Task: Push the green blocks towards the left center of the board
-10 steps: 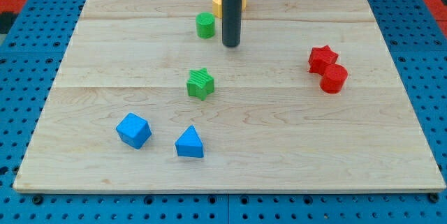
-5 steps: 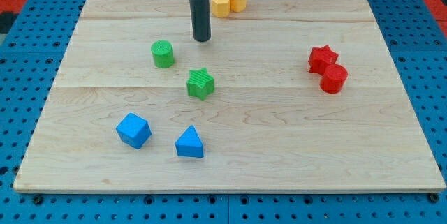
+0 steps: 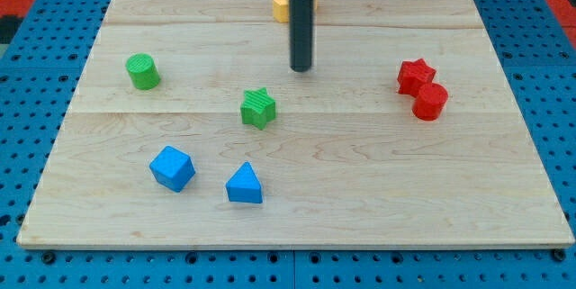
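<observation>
A green cylinder [image 3: 142, 71] stands near the board's left edge, a little above mid-height. A green star [image 3: 258, 107] lies near the board's middle. My tip [image 3: 301, 67] is on the board up and to the right of the green star, apart from it, and far right of the green cylinder. It touches no block.
A blue cube [image 3: 172, 167] and a blue triangular block [image 3: 244, 184] lie at lower left. A red star [image 3: 416, 76] and a red cylinder [image 3: 430, 101] touch at the right. A yellow block [image 3: 282, 5] sits at the top edge, partly hidden behind the rod. The wooden board [image 3: 360, 190] has blue pegboard around it.
The green cylinder has moved from the top middle down and left to the board's left side. My tip went left, then came back right and a little lower. The other blocks stayed put.
</observation>
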Controlling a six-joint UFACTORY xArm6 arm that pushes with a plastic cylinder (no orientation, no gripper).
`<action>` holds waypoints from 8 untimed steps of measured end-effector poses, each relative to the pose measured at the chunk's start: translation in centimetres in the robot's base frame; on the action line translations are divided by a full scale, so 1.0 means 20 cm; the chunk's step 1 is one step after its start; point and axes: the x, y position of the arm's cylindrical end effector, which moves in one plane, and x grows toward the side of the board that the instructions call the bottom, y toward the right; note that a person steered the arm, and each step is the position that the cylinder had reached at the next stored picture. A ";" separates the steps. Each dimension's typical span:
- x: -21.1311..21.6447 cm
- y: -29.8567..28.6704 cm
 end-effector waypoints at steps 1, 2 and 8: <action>0.24 -0.05; 0.40 -0.32; 0.18 -0.83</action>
